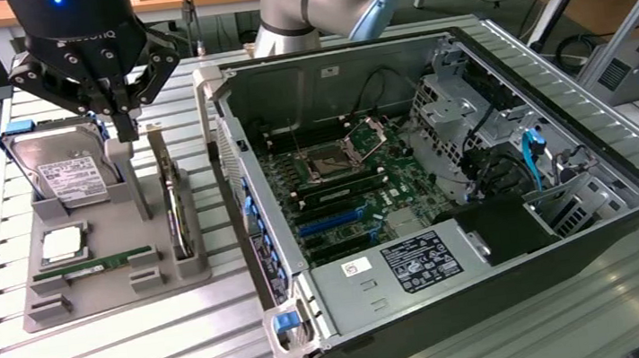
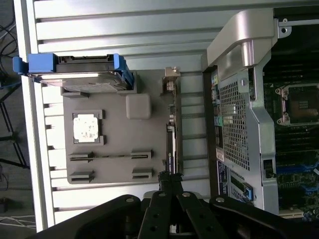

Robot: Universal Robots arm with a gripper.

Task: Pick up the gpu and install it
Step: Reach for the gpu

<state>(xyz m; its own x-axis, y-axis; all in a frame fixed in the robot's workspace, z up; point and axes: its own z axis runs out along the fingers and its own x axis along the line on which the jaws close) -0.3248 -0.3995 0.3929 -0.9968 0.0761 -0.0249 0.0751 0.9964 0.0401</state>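
Note:
The gpu [image 1: 178, 215] stands on its long edge in a slot of the grey holder tray [image 1: 105, 298], on the exterior view's left of the open computer case [image 1: 440, 174]. In the wrist view the gpu [image 2: 172, 132] shows edge-on, a thin dark strip with its silver bracket at one end. My gripper [image 1: 122, 122] hangs above the tray with its black fingers shut together and nothing between them. Its fingertips [image 2: 169, 178] line up with one end of the card's upper edge and stay clear of it.
The tray also carries a hard drive [image 1: 66, 172] in a blue caddy, a CPU [image 1: 64, 244] and a narrow RAM stick [image 1: 94, 263]. Inside the case lies the motherboard with its blue slots [image 1: 337, 222]. The case's side wall [image 2: 249, 99] rises right beside the tray.

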